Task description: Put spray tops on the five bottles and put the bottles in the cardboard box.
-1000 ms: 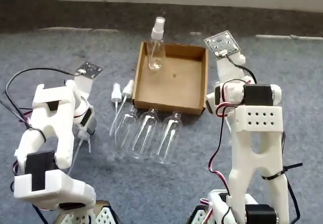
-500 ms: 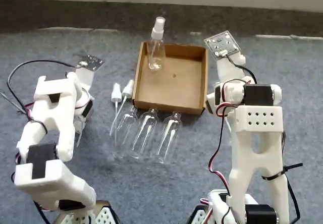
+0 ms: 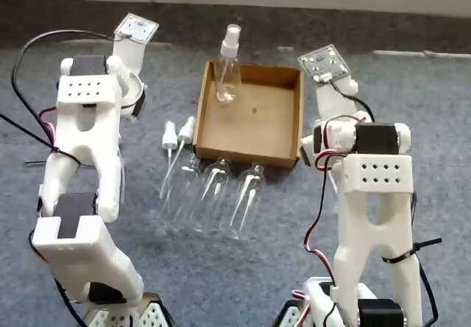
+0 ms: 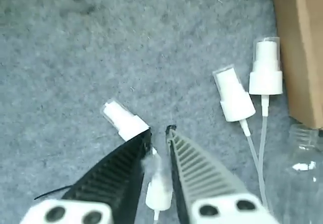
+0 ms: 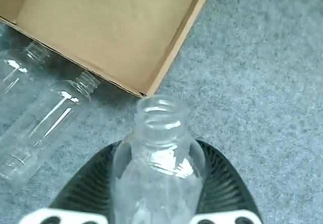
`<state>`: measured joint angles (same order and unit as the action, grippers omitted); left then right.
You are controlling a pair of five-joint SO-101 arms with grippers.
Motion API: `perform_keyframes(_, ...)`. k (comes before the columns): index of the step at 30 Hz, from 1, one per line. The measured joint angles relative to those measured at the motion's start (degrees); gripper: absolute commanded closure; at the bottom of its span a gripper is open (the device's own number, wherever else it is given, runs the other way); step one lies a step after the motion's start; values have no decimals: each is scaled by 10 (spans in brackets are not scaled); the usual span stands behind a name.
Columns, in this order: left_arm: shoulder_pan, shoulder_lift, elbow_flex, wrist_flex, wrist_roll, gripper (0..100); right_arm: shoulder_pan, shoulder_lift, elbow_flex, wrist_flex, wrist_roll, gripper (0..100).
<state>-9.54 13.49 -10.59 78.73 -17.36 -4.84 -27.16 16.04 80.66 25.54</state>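
Note:
My left gripper (image 4: 158, 132) hangs over the carpet left of the cardboard box (image 3: 246, 154), shut above a white spray top (image 4: 159, 189). Another spray top (image 4: 123, 120) lies just past its black finger. Two more spray tops (image 3: 170, 134) (image 3: 187, 128) lie against the box's left side. One bottle (image 3: 229, 69) with its spray top on stands in the box's far left corner. Three clear open bottles (image 3: 182, 191) (image 3: 212, 194) (image 3: 246, 198) lie side by side in front of the box. My right gripper (image 5: 159, 156) is shut on an upright open-necked bottle (image 5: 159, 183) by the box's near right corner.
Grey carpet covers the whole work area. The box's corner (image 5: 176, 37) and two of the lying bottles (image 5: 55, 118) (image 5: 15, 67) are close to my right gripper. The left arm's black cable (image 3: 33, 43) loops out at the far left.
The left arm has risen from low over the near-left carpet and swung toward the far side, with nothing between its fingers. The right arm and its bottle have not moved.

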Motion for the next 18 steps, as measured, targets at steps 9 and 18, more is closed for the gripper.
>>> perform_keyframes(9,-91,37,6,31,101,784,0,0,0,9,0,974)
perform_keyframes(18,-120,181,-3,-76,243,787,0,0,0,24,0,974)
